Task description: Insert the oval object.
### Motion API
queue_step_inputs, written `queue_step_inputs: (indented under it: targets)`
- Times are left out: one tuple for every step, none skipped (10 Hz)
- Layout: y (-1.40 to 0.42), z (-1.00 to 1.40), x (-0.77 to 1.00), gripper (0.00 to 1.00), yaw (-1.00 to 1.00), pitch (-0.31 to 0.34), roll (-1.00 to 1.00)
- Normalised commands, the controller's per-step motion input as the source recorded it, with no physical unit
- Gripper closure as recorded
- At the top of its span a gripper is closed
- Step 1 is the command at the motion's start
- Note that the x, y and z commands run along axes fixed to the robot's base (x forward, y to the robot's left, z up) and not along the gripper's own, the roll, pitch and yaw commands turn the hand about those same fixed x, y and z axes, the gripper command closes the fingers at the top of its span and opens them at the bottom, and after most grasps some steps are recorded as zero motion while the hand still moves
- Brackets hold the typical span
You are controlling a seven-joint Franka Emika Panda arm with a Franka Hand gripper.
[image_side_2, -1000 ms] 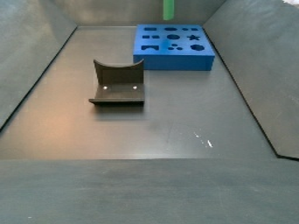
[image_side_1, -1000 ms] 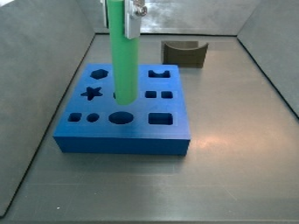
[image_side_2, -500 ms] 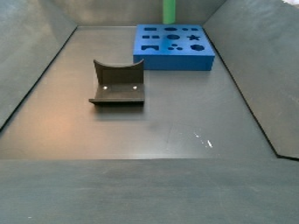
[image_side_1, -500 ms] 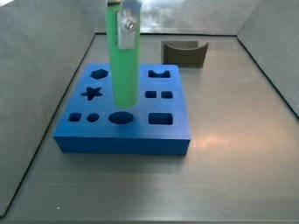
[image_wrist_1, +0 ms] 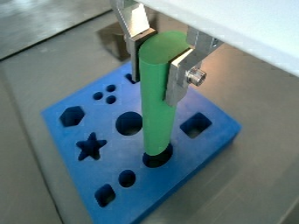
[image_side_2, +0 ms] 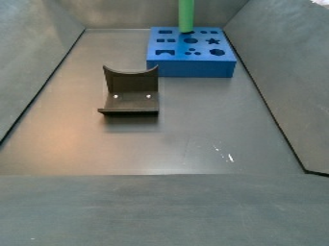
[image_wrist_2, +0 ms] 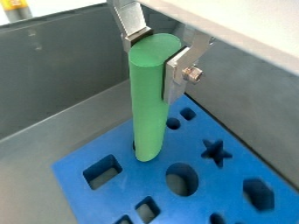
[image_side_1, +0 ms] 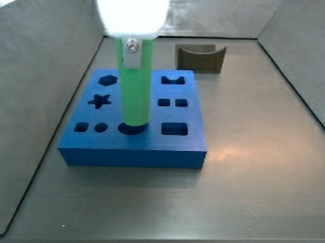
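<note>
Green oval object (image_wrist_1: 159, 98) stands upright, lower end just above the oval hole of the blue block (image_wrist_1: 70, 140); seen also in a side view (image_side_1: 132, 84), where its foot is over the hole in the block's near row. Gripper (image_wrist_1: 160, 54) clamps the rod's upper end: silver fingers (image_wrist_1: 135, 19) press its two opposite sides in both wrist views, gripper (image_wrist_2: 160, 54) likewise closed on the rod top there. In that side view the gripper (image_side_1: 132, 43) is largely hidden by its white housing above the rod. Blue block (image_side_1: 137, 119) lies flat on the grey tabletop (image_side_1: 241, 190), its other shaped holes (star, hexagon, squares, circles) open. Dark curved block (image_side_2: 130, 91) rests on the tabletop well apart from the blue block (image_side_2: 193, 53), nearer the camera in the other side view; rod (image_side_2: 186, 15) rises at the block's far side there.
</note>
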Motion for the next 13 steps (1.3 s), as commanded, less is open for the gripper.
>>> queue_step_inputs:
  targets:
    - [-0.05, -0.15, 0.00, 1.00, -1.00, 0.000, -0.02]
    - [-0.26, 0.00, 0.00, 1.00, -0.84, 0.000, 0.00]
    - [-0.21, 0.00, -0.19, 1.00, -0.62, 0.000, 0.00]
    - [-0.20, 0.00, -0.25, 1.00, -0.53, -0.003, 0.00]
    - [-0.08, -0.02, -0.26, 1.00, -0.49, -0.004, 0.00]
    - [0.00, -0.07, 0.00, 1.00, -0.41, 0.000, -0.01]
    - [0.06, -0.13, 0.04, 1.00, -0.32, 0.000, 0.00]
    - [0.06, -0.18, 0.13, 1.00, -0.19, 0.000, 0.00]
    - [0.00, -0.21, 0.22, 1.00, -0.15, 0.011, 0.00]
    - [0.00, -0.21, 0.26, 1.00, -0.15, 0.013, 0.00]
    - [0.01, -0.25, 0.19, 1.00, -0.12, 0.007, 0.00]
    - [0.01, -0.29, 0.22, 1.00, -0.04, 0.011, 0.00]
    - [0.07, -0.29, 0.07, 1.00, -0.07, 0.000, 0.00]
